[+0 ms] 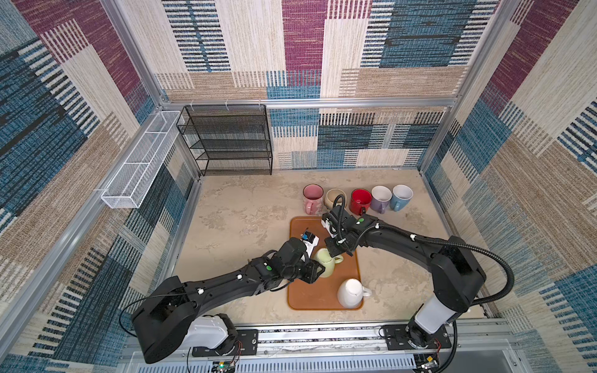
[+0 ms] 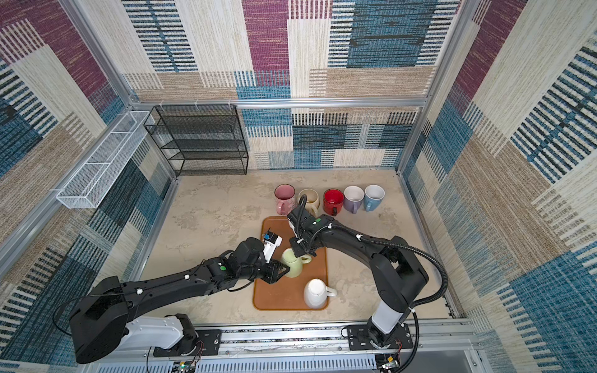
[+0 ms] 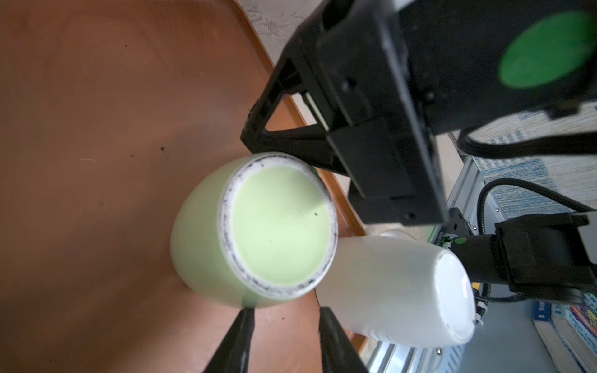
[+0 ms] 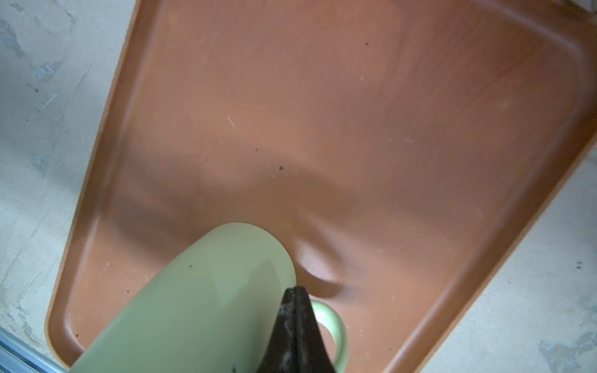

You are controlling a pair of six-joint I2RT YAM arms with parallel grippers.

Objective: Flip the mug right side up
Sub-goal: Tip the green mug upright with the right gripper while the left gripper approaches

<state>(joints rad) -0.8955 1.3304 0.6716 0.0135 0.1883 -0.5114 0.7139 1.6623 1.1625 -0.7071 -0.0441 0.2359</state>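
A pale green mug (image 1: 328, 266) (image 2: 292, 264) stands bottom up on the orange tray (image 1: 300, 232), leaning a little. Its unglazed foot ring faces the left wrist view (image 3: 277, 222). My left gripper (image 3: 286, 311) (image 1: 318, 271) is open at the mug's left side. One fingertip (image 3: 247, 315) touches the mug's wall and nothing lies between the fingers. My right gripper (image 4: 295, 289) (image 1: 336, 255) is shut, holding nothing. Its tips rest at the mug's handle (image 4: 336, 326), where the handle meets the body (image 4: 193, 306).
A white mug (image 1: 350, 292) (image 3: 387, 290) sits bottom up at the tray's near right corner, close to the green one. Several upright mugs, from pink (image 1: 312, 197) to blue (image 1: 401, 196), line the back. A black wire shelf (image 1: 229, 139) and a white basket (image 1: 142, 161) stand at the far left.
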